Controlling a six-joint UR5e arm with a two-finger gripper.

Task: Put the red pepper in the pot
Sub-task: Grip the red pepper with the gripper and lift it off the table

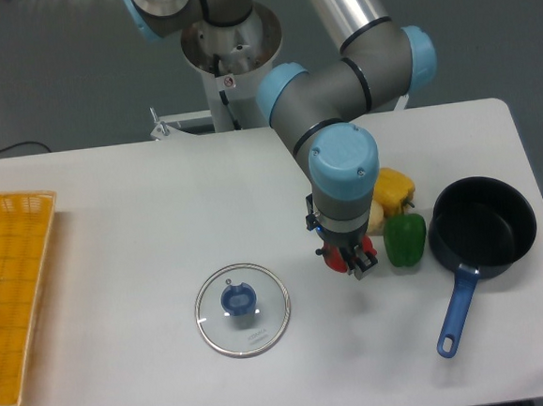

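Note:
The red pepper is mostly hidden under my gripper; only a small red patch shows between and beside the fingers. The gripper points straight down over it, fingers on either side of the pepper; I cannot tell whether they press on it. The pot, dark with a long blue handle, stands to the right of the gripper and looks empty. A green pepper stands between the gripper and the pot.
A yellow pepper lies behind the green one, with a pale object next to it. A round glass lid with a blue knob lies front left. A yellow basket stands at the left edge.

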